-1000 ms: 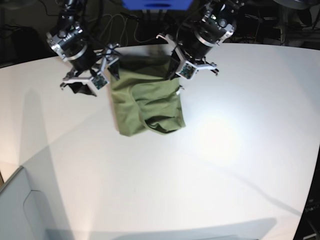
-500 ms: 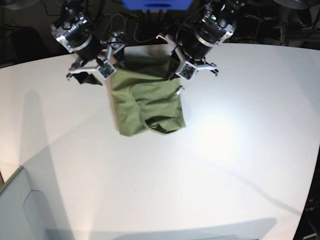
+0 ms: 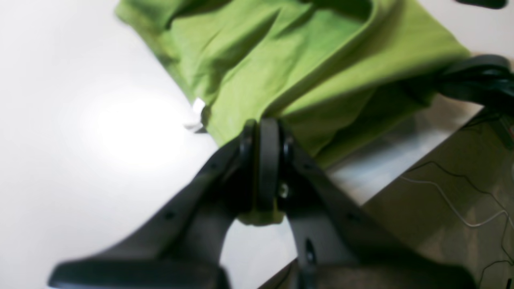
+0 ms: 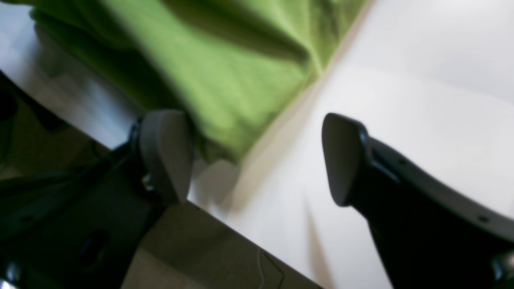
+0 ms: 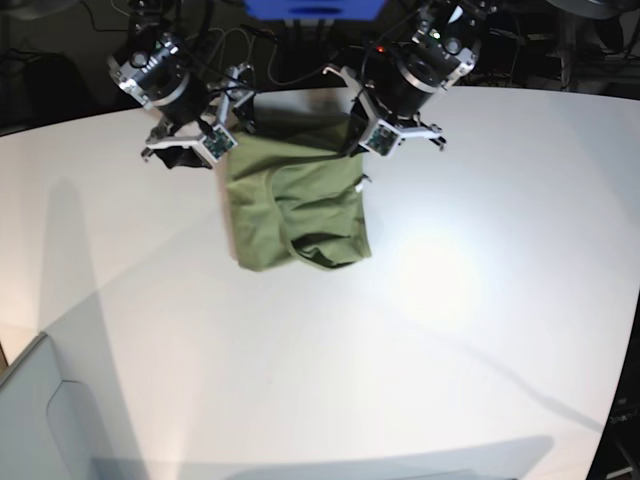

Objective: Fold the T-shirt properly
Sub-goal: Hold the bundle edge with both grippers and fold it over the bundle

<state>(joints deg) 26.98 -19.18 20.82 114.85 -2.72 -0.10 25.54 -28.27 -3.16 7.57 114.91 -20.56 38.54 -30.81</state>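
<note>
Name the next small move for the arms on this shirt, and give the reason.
Probably bring the open right gripper down onto the shirt's far corner beside it and close. The left gripper is shut on the opposite far edge, while the right one's jaws stand wide apart just off the cloth, holding nothing. Both corners likely need a grip before the next fold.

No text, label, brand, number or sign could be read in any view. The T-shirt point(image 5: 293, 210) showed plain green cloth without print. A small white tag point(image 3: 197, 107) stuck out at its edge in the left wrist view, but it was too blurred to tell whether anything was written on it. The blue panel point(image 5: 312, 9) behind the worktop point(image 5: 450, 330) carried no legible marking, and the small squares on the arms' camera mounts were too small to make out.
</note>
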